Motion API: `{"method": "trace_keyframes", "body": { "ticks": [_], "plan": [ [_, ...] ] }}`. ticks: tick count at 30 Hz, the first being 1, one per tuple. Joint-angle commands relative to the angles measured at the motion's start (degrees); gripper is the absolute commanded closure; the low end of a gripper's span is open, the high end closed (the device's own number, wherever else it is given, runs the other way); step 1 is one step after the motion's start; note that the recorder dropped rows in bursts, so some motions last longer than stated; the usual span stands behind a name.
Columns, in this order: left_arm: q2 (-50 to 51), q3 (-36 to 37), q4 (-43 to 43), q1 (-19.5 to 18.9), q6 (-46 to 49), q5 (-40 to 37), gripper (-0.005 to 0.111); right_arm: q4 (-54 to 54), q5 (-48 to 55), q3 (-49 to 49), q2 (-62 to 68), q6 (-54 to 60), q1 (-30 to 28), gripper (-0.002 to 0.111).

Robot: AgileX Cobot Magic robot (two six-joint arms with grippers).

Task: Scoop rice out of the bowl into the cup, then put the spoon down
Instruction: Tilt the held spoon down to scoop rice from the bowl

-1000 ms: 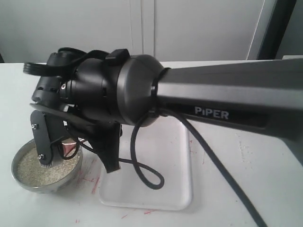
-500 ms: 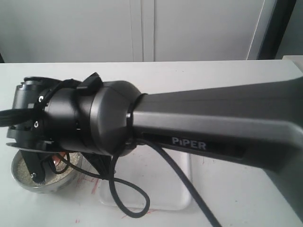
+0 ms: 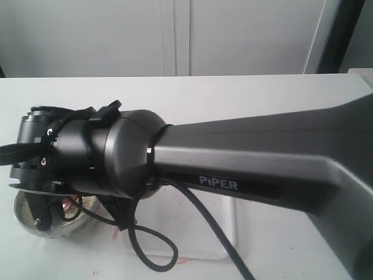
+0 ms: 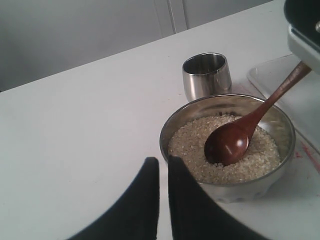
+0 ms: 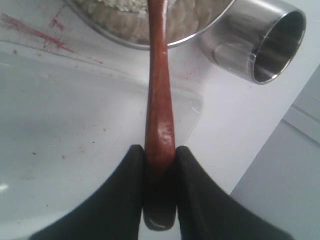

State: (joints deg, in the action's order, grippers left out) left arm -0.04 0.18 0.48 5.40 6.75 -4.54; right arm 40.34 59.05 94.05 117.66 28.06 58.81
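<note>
The steel bowl [image 4: 250, 187] holds off-white rice [image 4: 190, 145]. The dark reddish-brown wooden spoon [image 4: 230, 142] rests with its oval scoop down in the grains, handle slanting up and away. My right gripper [image 5: 160, 152] is shut on the spoon handle [image 5: 159, 100] near its end. The small steel cup [image 4: 206, 75] stands upright just behind the bowl, and its inside looks empty. My left gripper [image 4: 163, 162] hovers beside the bowl's near rim, its fingers almost together with nothing between them. In the exterior view the right arm hides most of the bowl [image 3: 73, 227] and all of the cup.
A clear plastic tray [image 5: 75, 110] lies on the white table beside the bowl, under the spoon handle. Red marks stain the table near it. The right arm's black cable [image 3: 157, 256] loops over the tray [image 3: 221, 233].
The right arm has swung left and dropped lower over the bowl, but its gripper has barely moved.
</note>
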Motion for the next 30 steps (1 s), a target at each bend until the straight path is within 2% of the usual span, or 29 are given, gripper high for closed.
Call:
{"method": "trace_keyframes", "body": {
  "ticks": [1, 11, 16, 19, 30],
  "plan": [
    [0.04, -0.18, -0.48, -0.09, -0.27, 0.27, 0.092, -1.55, -0.40, 0.18, 0.59, -1.04, 0.03, 0.105],
    [0.04, -0.18, -0.48, -0.09, -0.27, 0.27, 0.092, -3.62, -1.12, 0.18, 1.21, -9.85, -0.08, 0.105],
    [0.04, -0.18, -0.48, -0.09, -0.27, 0.27, 0.092, -11.94, -0.83, 0.18, 1.21, -12.38, -1.37, 0.105],
    [0.04, -0.18, -0.48, -0.09, -0.27, 0.27, 0.092, -13.11, -0.84, 0.18, 1.21, -16.78, -3.02, 0.105],
    [0.04, -0.18, -0.48, -0.09, -0.27, 0.27, 0.092, -17.04, 0.31, 0.18, 1.09, -17.78, -3.49, 0.105]
  ]
}}
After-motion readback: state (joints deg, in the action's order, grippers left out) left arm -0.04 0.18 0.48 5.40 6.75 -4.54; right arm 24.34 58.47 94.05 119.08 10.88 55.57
